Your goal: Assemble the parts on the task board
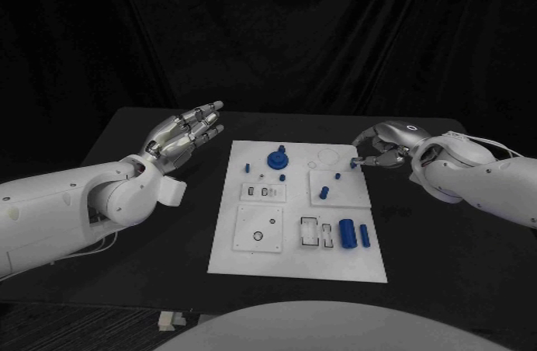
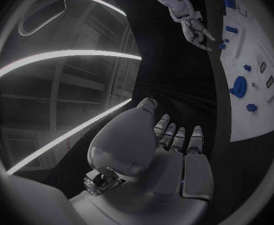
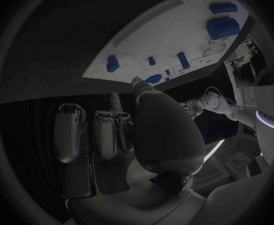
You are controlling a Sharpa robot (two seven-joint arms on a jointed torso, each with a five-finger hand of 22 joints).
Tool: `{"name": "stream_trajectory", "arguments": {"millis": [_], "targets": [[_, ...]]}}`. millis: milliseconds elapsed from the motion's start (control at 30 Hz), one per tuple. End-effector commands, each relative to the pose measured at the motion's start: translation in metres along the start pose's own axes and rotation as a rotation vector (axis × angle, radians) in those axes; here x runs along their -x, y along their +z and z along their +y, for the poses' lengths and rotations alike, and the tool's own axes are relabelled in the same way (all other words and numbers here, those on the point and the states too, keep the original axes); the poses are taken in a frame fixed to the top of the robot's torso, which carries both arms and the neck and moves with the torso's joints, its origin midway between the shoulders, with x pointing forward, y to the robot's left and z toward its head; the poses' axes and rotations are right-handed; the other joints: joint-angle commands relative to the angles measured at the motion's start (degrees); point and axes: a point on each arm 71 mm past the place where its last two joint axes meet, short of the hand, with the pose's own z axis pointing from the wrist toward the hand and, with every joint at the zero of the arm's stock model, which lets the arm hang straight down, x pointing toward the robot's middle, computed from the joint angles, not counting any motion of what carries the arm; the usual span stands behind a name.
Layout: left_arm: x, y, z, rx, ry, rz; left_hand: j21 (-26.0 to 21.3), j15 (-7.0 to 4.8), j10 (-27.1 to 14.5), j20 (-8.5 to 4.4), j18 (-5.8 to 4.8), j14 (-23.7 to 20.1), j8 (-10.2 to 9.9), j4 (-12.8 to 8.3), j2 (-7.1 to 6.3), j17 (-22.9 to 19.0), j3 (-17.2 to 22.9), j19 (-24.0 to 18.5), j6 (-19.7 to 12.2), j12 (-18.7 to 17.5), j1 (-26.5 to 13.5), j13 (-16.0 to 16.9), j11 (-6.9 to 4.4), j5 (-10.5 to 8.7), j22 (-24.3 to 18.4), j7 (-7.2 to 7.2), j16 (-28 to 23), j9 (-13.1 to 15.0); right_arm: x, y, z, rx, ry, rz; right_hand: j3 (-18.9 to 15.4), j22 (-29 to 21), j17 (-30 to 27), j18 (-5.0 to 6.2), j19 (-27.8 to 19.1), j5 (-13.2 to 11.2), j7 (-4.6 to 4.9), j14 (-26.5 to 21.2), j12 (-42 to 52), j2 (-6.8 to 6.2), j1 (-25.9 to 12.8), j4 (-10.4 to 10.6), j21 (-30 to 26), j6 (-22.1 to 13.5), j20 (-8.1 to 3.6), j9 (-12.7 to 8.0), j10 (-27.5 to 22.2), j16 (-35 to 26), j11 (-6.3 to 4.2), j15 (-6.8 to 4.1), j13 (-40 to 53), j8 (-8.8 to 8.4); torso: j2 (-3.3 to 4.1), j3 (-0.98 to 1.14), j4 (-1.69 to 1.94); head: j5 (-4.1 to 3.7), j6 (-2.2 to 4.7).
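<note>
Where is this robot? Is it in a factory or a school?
Probably a robot test lab, not a factory. A white task board with small blue parts lies on a black table, with dark curtains behind and strip lights overhead.

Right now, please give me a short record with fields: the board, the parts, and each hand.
board: white flat task board in the middle of the black table
parts: small blue pieces on the board, among them a round blue knob and two blue cylinders
left hand: off the board's side, fingers apart, holding nothing
right hand: at the board's far corner, fingers curled; whether it holds something is unclear
</note>
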Motion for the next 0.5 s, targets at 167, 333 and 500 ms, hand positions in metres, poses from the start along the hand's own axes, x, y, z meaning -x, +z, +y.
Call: {"name": "stream_trajectory", "arguments": {"millis": [167,333,500], "targets": [[-0.003,0.001,0.0,-0.011,-0.013,0.019,0.11,0.43,0.09,0.39,0.59,0.09,0.17,-0.06,0.12,0.06,0.29,-0.16,-0.38,0.24,0.48,0.03,0.43,0.24,0.07,0.14,0.33,-0.01,-0.007,-0.001,-0.005,-0.035,0.004,0.017,0.23,12.11,15.08,-0.54,2.1,1.39,-0.07,6.01,0.2,-0.19,0.62,-0.17,-0.09,-0.8,0.09,0.28,5.97,0.39,0.34,0.37,15.07,0.7,0.0,0.03,0.14,-0.21,0.01],[-0.002,0.0,0.0,-0.012,-0.013,0.017,0.11,0.46,0.07,0.41,0.59,0.09,0.15,-0.09,0.17,0.06,0.36,-0.16,-0.45,0.21,0.51,0.02,0.45,0.26,0.07,0.15,0.33,-0.02,-0.013,0.0,-0.008,-0.047,0.001,0.034,0.68,12.06,15.08,-0.47,1.95,4.44,0.01,6.01,0.2,-0.16,1.75,-0.29,-0.44,-1.65,0.14,0.5,5.97,0.39,0.39,0.41,15.07,1.02,-0.02,-0.03,0.1,-0.12,0.01],[-0.002,-0.001,0.0,-0.011,-0.012,0.015,0.11,0.46,0.07,0.41,0.59,0.09,0.15,-0.09,0.17,0.06,0.36,-0.16,-0.45,0.21,0.51,0.02,0.45,0.26,0.07,0.15,0.33,-0.02,-0.015,0.002,-0.01,-0.054,-0.002,0.04,0.97,12.06,15.08,-0.45,1.92,6.63,0.04,6.01,0.2,-0.11,2.42,-0.4,-0.57,-1.99,0.15,0.68,5.97,0.39,0.42,0.45,15.07,1.36,0.0,-0.03,0.12,-0.03,0.01]]}}
